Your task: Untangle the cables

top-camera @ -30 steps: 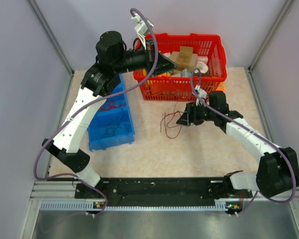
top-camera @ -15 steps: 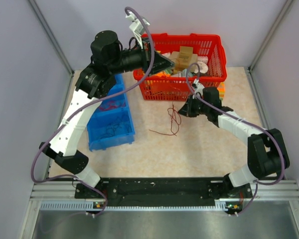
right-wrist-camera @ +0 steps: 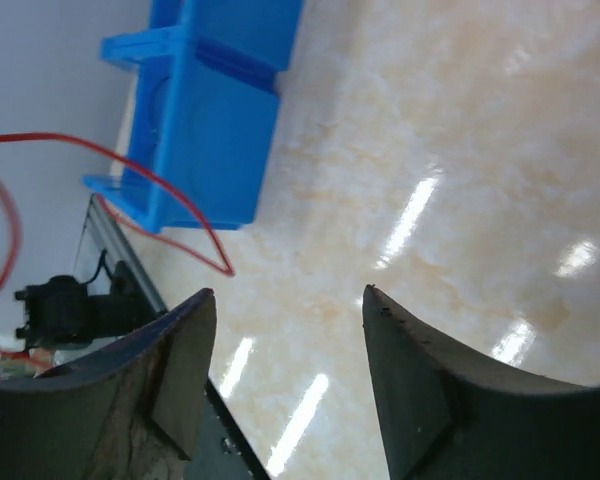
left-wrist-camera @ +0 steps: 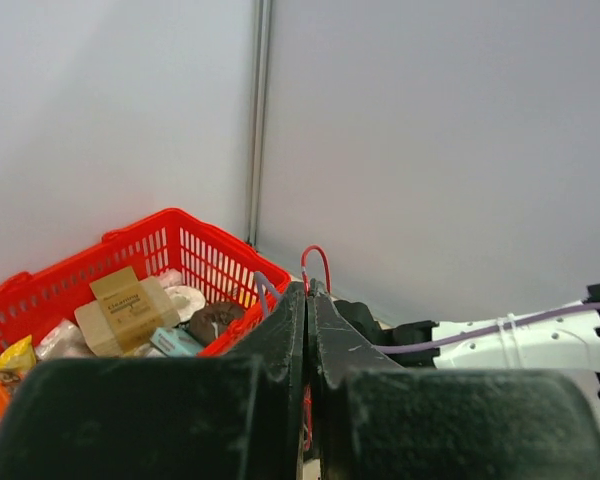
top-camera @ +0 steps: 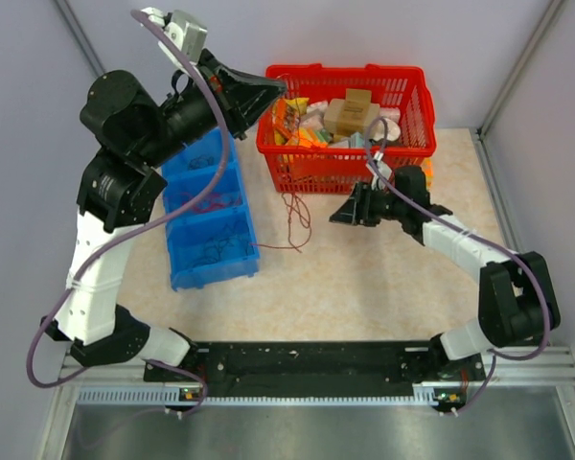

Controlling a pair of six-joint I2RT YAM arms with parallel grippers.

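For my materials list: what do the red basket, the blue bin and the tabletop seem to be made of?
Red basket: probably moulded plastic, from its uniform colour and open lattice walls. Blue bin: probably rigid plastic, with smooth opaque walls. Tabletop: glossy beige marbled surface, perhaps laminate or stone; it reflects bright streaks.

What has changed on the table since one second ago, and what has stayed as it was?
The left gripper, shut on the thin red wires, swung left, away from the red plastic basket, drawing the wires left toward the blue plastic bin. The right gripper is open, apart from them. Basket and bin stayed in place.
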